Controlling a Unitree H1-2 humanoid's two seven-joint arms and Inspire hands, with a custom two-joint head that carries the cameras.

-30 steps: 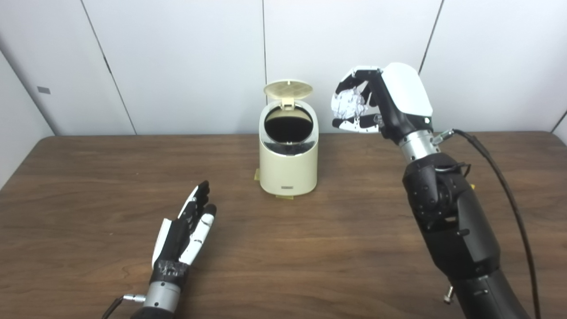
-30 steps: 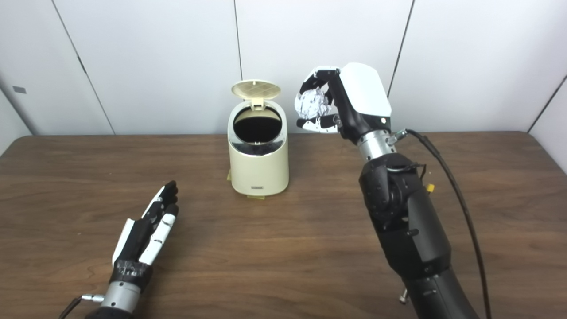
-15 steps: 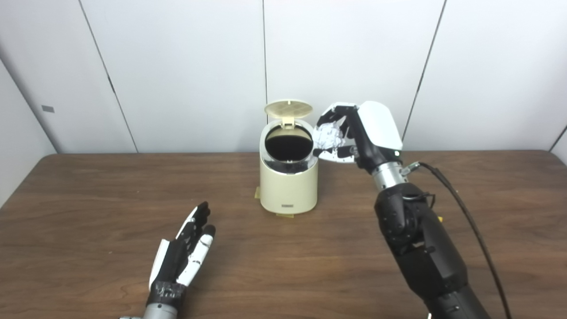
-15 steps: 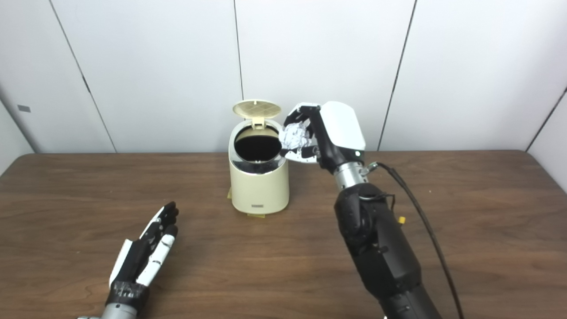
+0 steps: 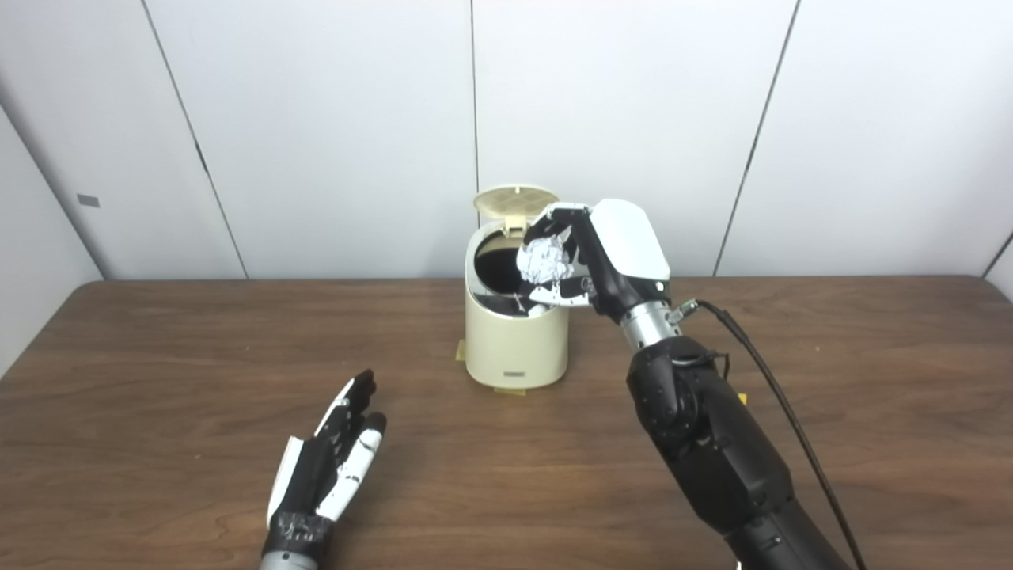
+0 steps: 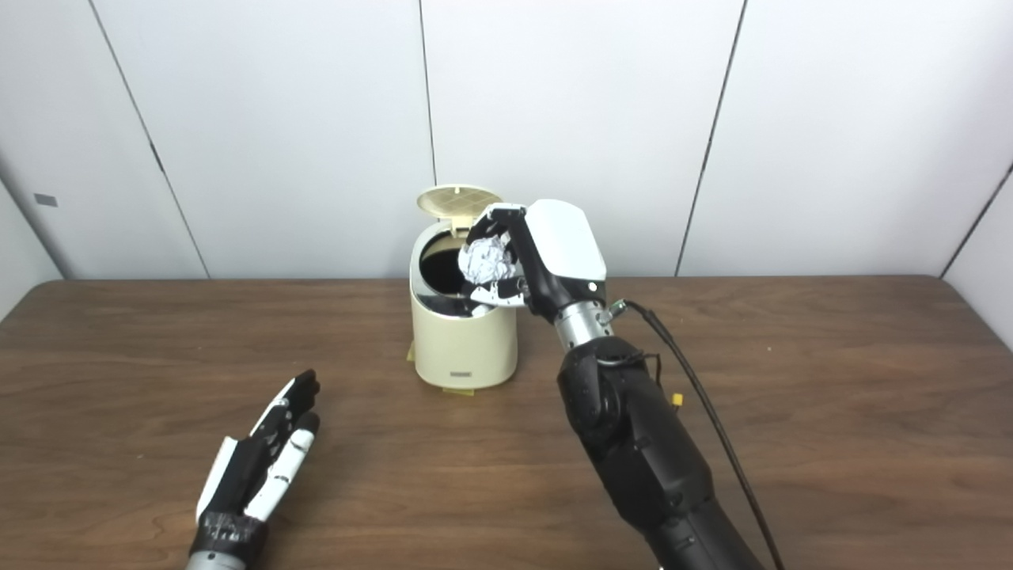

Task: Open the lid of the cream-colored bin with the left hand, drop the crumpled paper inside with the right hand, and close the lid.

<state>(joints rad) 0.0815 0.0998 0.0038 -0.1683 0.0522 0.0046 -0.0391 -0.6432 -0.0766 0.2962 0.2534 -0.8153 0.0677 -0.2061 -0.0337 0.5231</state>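
Observation:
The cream-colored bin (image 5: 514,340) stands at the middle of the brown table, its round lid (image 5: 513,200) tipped up at the back and its dark mouth showing. My right hand (image 5: 582,253) hovers over the right side of the bin's opening, shut on the white crumpled paper (image 5: 544,260), which hangs just above the rim. In the right eye view the paper (image 6: 486,260) covers part of the opening. My left hand (image 5: 328,467) hovers on its edge above the table to the front left of the bin, open, fingers straight, holding nothing.
The wooden table (image 5: 158,380) runs to a white panelled wall (image 5: 316,119) close behind the bin. A black cable (image 5: 779,380) trails from my right forearm. Small yellow tape marks (image 5: 459,351) sit at the bin's base.
My right hand has carried the paper left and down, from beside the bin to over its opening. The camera view shifted. The left hand has stayed above the table.

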